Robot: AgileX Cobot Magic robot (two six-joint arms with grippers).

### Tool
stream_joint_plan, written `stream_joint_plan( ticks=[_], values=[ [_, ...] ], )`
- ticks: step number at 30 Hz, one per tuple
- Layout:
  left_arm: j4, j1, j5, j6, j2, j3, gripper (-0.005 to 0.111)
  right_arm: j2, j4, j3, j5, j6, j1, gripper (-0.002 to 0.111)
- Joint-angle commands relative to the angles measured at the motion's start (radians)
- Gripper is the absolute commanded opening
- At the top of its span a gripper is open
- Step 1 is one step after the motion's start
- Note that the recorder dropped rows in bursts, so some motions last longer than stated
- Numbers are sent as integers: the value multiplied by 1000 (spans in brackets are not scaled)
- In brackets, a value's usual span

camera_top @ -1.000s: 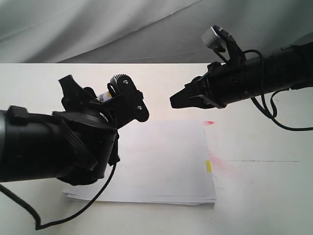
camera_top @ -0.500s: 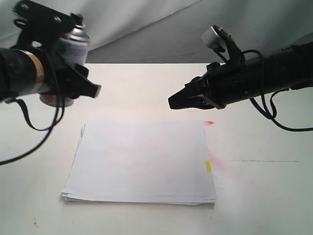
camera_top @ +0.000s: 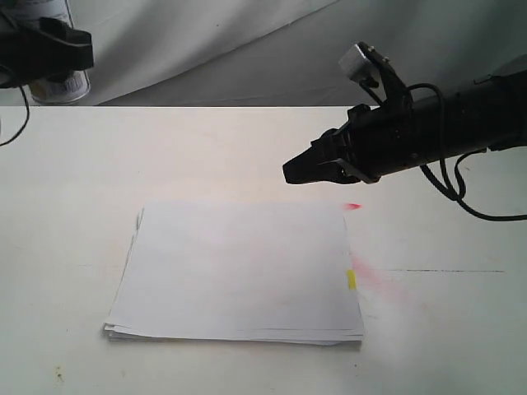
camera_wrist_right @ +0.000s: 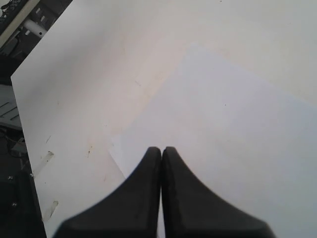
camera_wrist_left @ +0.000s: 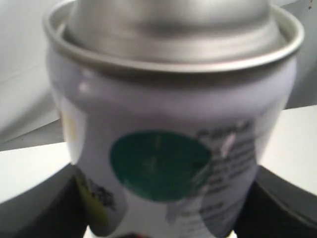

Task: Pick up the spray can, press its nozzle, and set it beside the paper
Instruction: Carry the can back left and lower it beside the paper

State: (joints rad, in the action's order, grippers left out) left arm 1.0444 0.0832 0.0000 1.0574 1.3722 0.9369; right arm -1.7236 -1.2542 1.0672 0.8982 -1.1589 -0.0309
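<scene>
The spray can (camera_top: 56,82) is lifted to the far upper left corner of the exterior view, only its lower body showing. My left gripper (camera_top: 49,51) is shut on the spray can. In the left wrist view the spray can (camera_wrist_left: 168,129) fills the frame, silver shoulder and white label with a teal dot; the nozzle is out of view. The paper (camera_top: 239,271) lies flat in the middle of the table, yellow tab at its right edge. My right gripper (camera_top: 290,173) hovers shut above the paper's far right corner, fingers (camera_wrist_right: 143,193) pressed together over the paper (camera_wrist_right: 237,148).
A pink-red smudge (camera_top: 354,206) marks the white table (camera_top: 445,329) by the paper's far right corner, with more pink beside the yellow tab (camera_top: 351,280). Grey cloth (camera_top: 247,49) hangs behind the table. A black cable (camera_top: 461,197) loops under the right arm.
My left gripper has carried the spray can from over the paper's far left corner, up and leftward, to the top left corner of the view. The right gripper has stayed in place.
</scene>
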Motion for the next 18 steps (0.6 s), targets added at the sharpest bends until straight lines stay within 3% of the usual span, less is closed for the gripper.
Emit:
stream_joint_plan(
  ticks=[1, 4, 7, 12, 18],
  values=[
    [-8, -60, -154, -12, -6, 11, 0, 9, -13, -2, 11, -8, -6, 0],
    [-39, -64, -130, -102, 4, 11, 0, 9, -13, -2, 7, -8, -6, 0],
    [-51, -75, -214, -203, 45, 11, 0, 9, -13, -2, 7, -8, -6, 0],
    [-285, -73, -302, -335, 115, 8, 0, 9, -13, -2, 5, -8, -6, 0],
    [-418, -73, -396, -489, 133, -40, 0, 9, -13, -2, 7, -8, -6, 0]
  ],
)
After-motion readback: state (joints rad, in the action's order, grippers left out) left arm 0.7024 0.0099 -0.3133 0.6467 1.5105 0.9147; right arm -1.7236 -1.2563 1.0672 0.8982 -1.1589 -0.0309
